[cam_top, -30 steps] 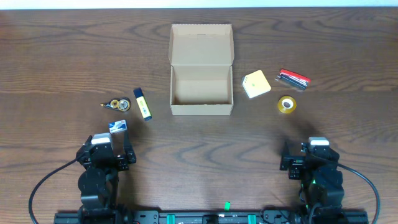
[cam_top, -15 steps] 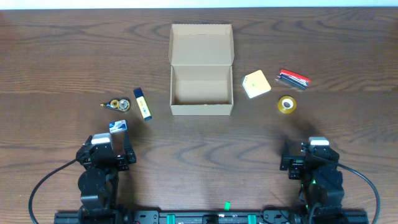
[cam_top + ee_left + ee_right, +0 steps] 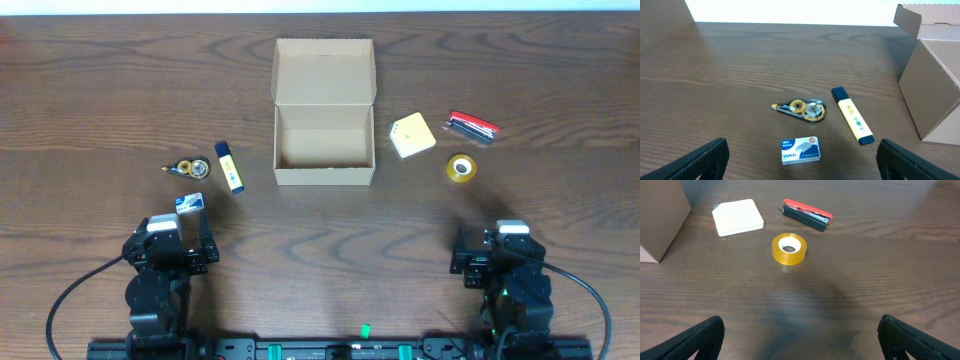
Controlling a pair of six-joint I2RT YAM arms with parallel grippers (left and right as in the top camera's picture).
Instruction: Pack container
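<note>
Table (image 3: 100, 100), dark wood grain, is carrying all items listed. Left gripper (image 3: 172, 240): hovering well to the left of the container (image 3: 324, 112) and nearer the robot than it, jaws standing wide apart, gripping nothing. Correction tape dispenser (image 3: 188, 167), clear with yellow reels: lying flat well left of the container, level with its near wall. Staples box (image 3: 190, 203), small, blue and white: lying left of the container and nearer the robot than its near wall, just ahead of the left gripper. Highlighter (image 3: 229, 167), yellow with dark blue cap: lying flat near the container's left side, cap pointing away from the robot. Container, tan cardboard: sitting at the middle of the table toward the far edge, open, flap lid lying back on the far side, bare cardboard floor showing. Sticky-note pad (image 3: 413, 134), pale yellow, square: lying just beside the container's right wall, not touching it. Stapler (image 3: 471, 126), red and black: lying right of the container, beyond the pad. Tape roll (image 3: 460, 168), yellow, hole facing up: lying flat right of the container, level with its near wall. Right gripper (image 3: 500, 248): hovering well to the right of the container and nearer the robot than it, jaws standing wide apart, gripping nothing.
</note>
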